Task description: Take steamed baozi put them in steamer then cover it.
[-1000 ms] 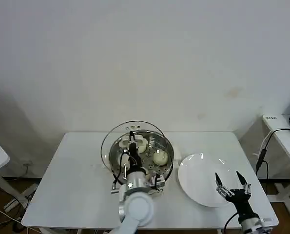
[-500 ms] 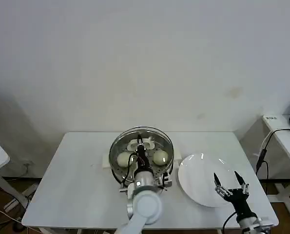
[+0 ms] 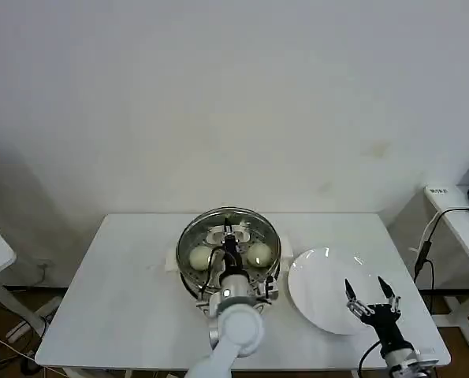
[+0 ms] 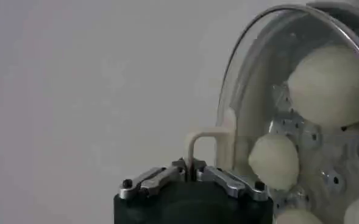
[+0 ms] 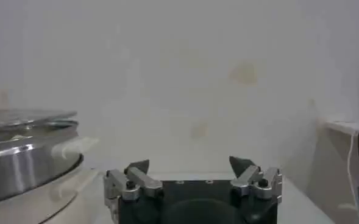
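Observation:
The steamer (image 3: 188,272), a shiny steel pot on a cream base, stands mid-table. A clear glass lid (image 3: 228,223) lies level over its mouth. My left gripper (image 3: 230,246) is above the pot's centre, shut on the lid's cream handle (image 4: 208,141). Through the glass I see steamed baozi (image 3: 199,257) (image 3: 258,253) on the perforated tray; several baozi (image 4: 330,85) also show in the left wrist view. My right gripper (image 3: 370,296) hangs open over the near right part of the white plate (image 3: 321,283), with nothing between its fingers.
The plate sits right of the steamer, almost touching it. In the right wrist view the steamer (image 5: 27,164) and lid (image 5: 21,117) show off to one side of the open right gripper (image 5: 190,164). A side table with cables (image 3: 455,216) stands far right.
My left gripper has carried the lid from a tilted, left-offset position to level over the steamer. The right gripper has drifted slightly left and lower.

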Motion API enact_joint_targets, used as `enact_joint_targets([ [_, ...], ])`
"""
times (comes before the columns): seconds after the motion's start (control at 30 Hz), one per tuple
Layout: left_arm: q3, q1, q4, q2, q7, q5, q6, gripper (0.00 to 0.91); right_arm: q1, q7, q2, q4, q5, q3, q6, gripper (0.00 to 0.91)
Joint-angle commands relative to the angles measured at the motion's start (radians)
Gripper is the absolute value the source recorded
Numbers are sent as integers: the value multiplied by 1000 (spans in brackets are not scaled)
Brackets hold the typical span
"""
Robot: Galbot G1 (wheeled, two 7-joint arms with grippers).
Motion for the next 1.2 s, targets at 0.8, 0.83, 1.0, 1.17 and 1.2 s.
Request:
enact_joint_targets([
  [0.8, -7, 22, -39, 24, 56, 18, -10, 0, 10, -3, 6, -23, -7, -6, 5, 907],
  [0.83, -8, 22, -38, 23, 56, 18, -10, 0, 10, -3, 7, -23, -7, -7, 5, 907],
  [1.0, -8, 21, -35, 23, 56, 16, -15, 0, 9, -3, 10, -23, -10, -10, 6, 907],
  [1.17, -9, 20, -40, 24, 42, 10, -16, 907, 8, -3, 8, -23, -9, -9, 7, 907],
  [1.2, -9, 19, -41, 23, 43, 10, -16, 907, 8, -3, 8, -23, -9, -9, 7, 907],
])
